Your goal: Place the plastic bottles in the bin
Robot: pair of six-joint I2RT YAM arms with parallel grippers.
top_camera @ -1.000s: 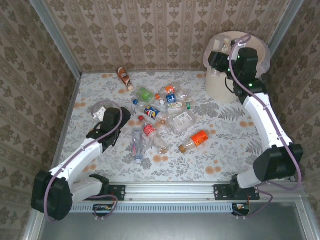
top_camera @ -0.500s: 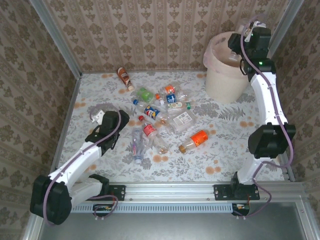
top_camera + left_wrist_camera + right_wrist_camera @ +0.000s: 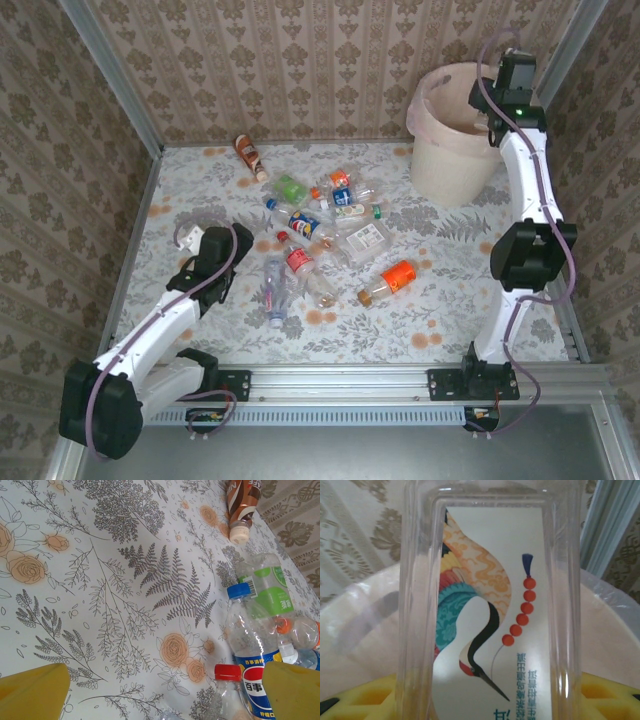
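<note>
One of the plastic bottles (image 3: 490,605) is up in the air at the far right corner: a clear, flat-sided one with a crane and a string of red beads printed on its label. It is clamped between the yellow right fingers (image 3: 362,697), one pad on each side of it. Behind and below it is the pale rim of the bin (image 3: 430,85), the cream bucket with a thin pinkish bag folded over its edge. The bin stands on the counter (image 3: 460,300) against the patterned wall.

The other bottles lie in a loose heap (image 3: 320,235) in the middle of the flowered counter, well apart from the bin. An orange-labelled bottle (image 3: 392,280) lies on its side at the near right edge of the heap. A squarish clear bottle (image 3: 362,240) lies just beyond it. A red-labelled one (image 3: 297,260) and a crushed clear one (image 3: 275,290) are on the near left. A brown-labelled bottle (image 3: 250,155) lies alone by the far wall.

The left fingers (image 3: 30,690) stand wide apart and hold nothing — they hang low over bare cloth just left of the heap. From the left wrist, a blue-capped bottle with a blue label (image 3: 252,650) and a red-capped one (image 3: 227,680) lie close ahead on the right, with a green-labelled bottle (image 3: 272,587) beyond them.
</note>
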